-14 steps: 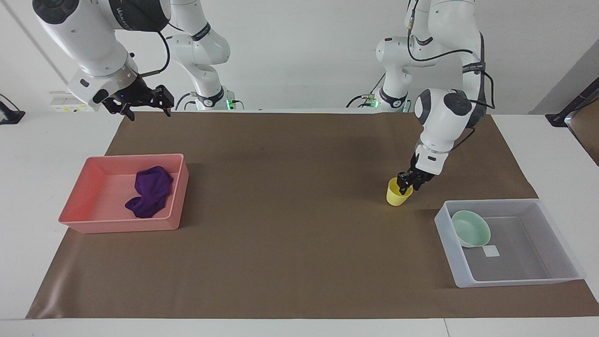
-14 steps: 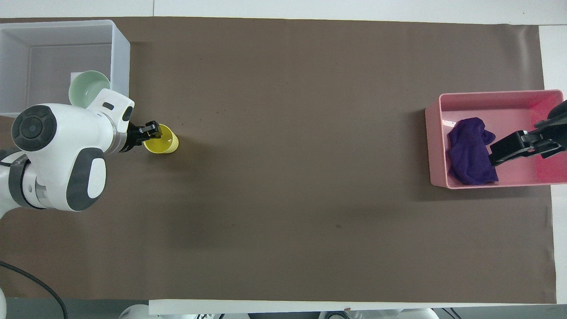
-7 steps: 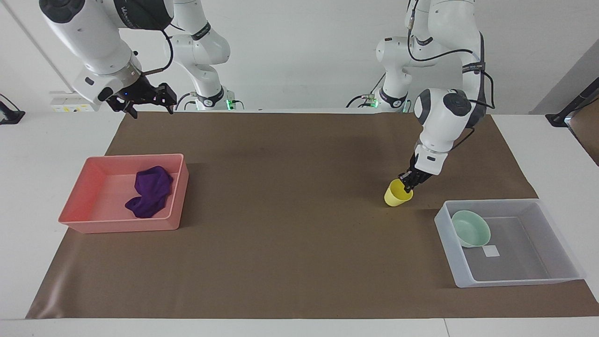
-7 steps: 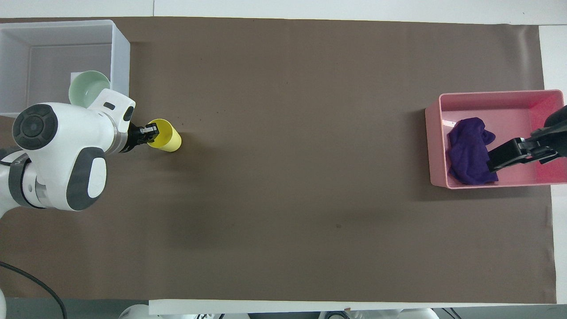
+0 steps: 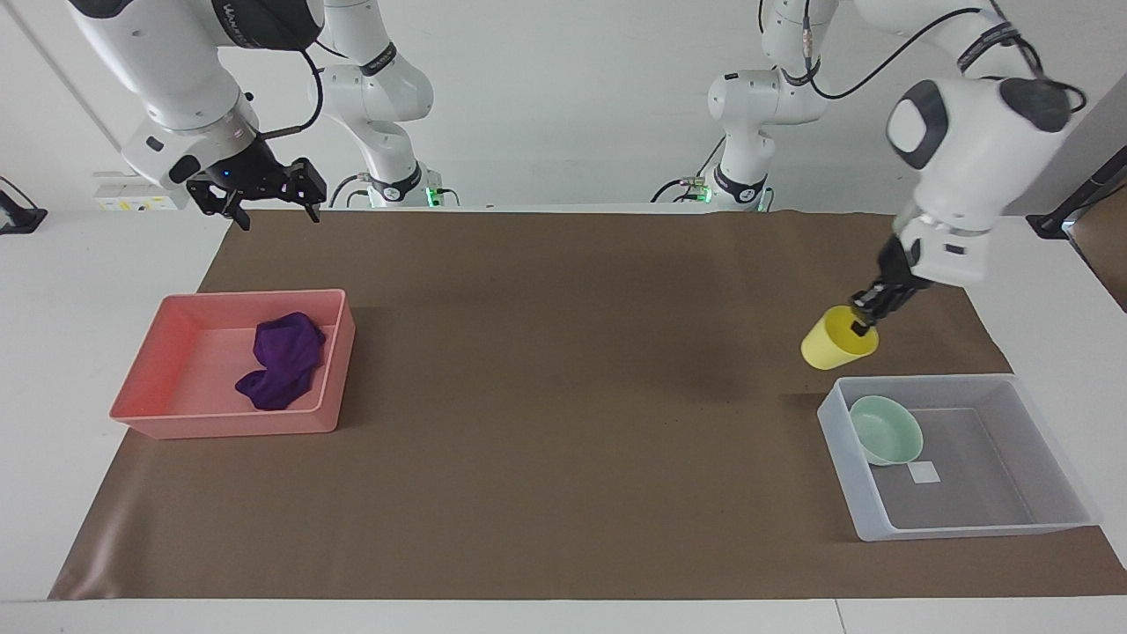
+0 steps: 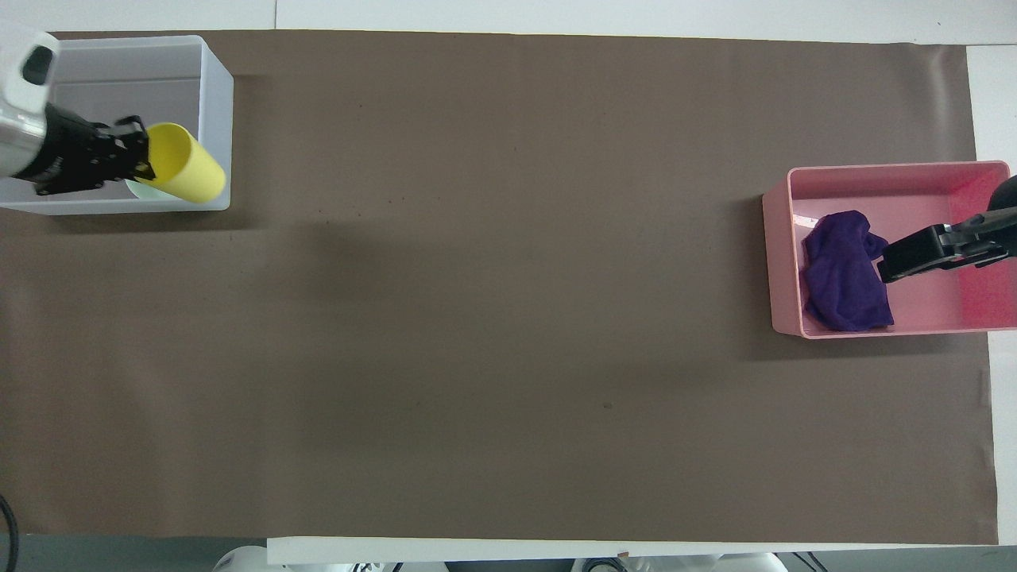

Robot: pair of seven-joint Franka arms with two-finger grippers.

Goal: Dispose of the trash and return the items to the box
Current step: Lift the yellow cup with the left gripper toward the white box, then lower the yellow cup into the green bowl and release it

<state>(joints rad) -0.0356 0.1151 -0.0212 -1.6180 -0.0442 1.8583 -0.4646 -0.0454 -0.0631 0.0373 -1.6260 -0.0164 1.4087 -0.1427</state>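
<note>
- Brown matte paper (image 5: pixel 546 423) covers most of the white bench (image 5: pixel 53 370) in the facing view, with a plain white wall above the arm bases.
- On that view, the left hand (image 5: pixel 861 322) pinches the rim of the smooth yellow plastic cup (image 5: pixel 836 342), which hangs tilted in the air over the paper beside the box (image 5: pixel 1057 493), clear of it.
- That box is a translucent, whitish, rectangular tub; the shallow round mint bowl (image 5: pixel 886 429) sits inside, in its corner nearest the robots and the bench's middle, next to a small white square mark (image 5: pixel 924 473).
- The right hand (image 5: pixel 257 195) hangs with fingers spread, empty, over the pink tray's end of the paper; that arm waits.
- A pink rectangular tray (image 5: pixel 158 414) holds the crumpled purple cloth (image 5: pixel 283 361), soft and folded.
- From overhead, the left hand (image 6: pixel 119 155) and cup (image 6: pixel 184 164) overlap the box (image 6: pixel 214 71), hiding most of the bowl (image 6: pixel 137 190).
- At the right arm's end, the right hand (image 6: pixel 926 253) shows above the tray (image 6: pixel 775 238) and cloth (image 6: pixel 842 272).
</note>
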